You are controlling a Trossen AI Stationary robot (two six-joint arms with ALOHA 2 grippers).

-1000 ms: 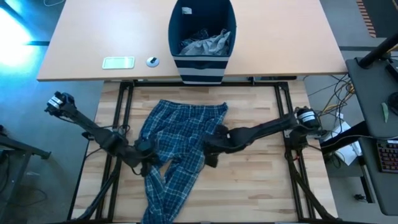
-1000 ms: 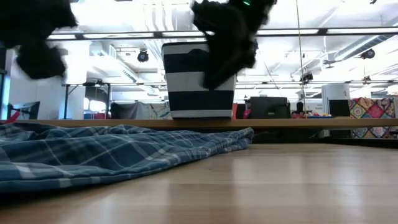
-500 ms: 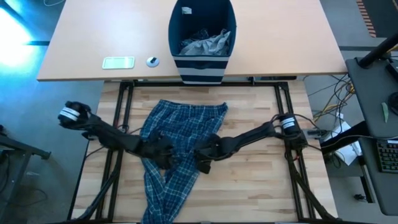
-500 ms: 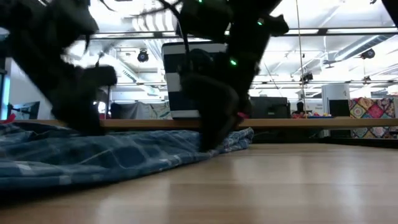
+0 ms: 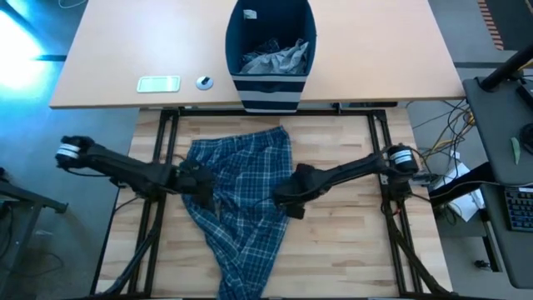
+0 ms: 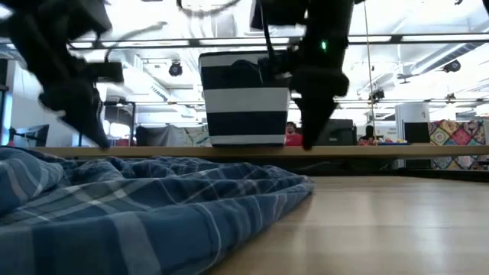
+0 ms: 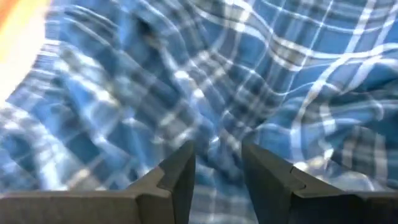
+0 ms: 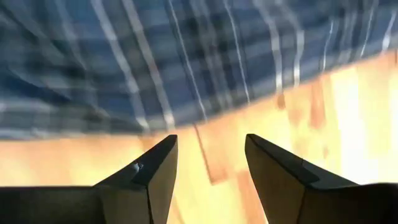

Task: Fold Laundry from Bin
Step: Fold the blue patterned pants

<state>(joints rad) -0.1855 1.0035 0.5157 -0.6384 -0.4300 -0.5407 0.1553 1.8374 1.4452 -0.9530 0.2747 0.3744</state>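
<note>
Blue-and-white plaid trousers [image 5: 241, 200] lie spread on the wooden table, waist toward the bin, legs bunched toward the near edge. The navy striped bin [image 5: 271, 50] stands on the far tan desk with grey laundry [image 5: 279, 58] inside. My left gripper [image 5: 202, 190] hangs open just over the trousers' left part, plaid cloth [image 7: 249, 74] showing beneath its fingers. My right gripper [image 5: 291, 204] is open above bare wood beside the trousers' right edge [image 8: 155, 56]. In the low view both grippers, left [image 6: 95, 137] and right [image 6: 307, 141], point down clear of the cloth [image 6: 153, 198].
A flat white device [image 5: 158, 83] and a small round object [image 5: 204, 82] lie on the tan desk left of the bin. Bare wood [image 5: 350, 242] lies right of the trousers. Cables and a keyboard sit beyond the table's right edge.
Both grippers dipped onto the trousers' middle, then rose and drew apart, the left mostly toward the bin, the right toward the table's right edge. The trousers have shifted: the leg ends swung toward the right, the waist's right corner drew inward, and the middle spread wider.
</note>
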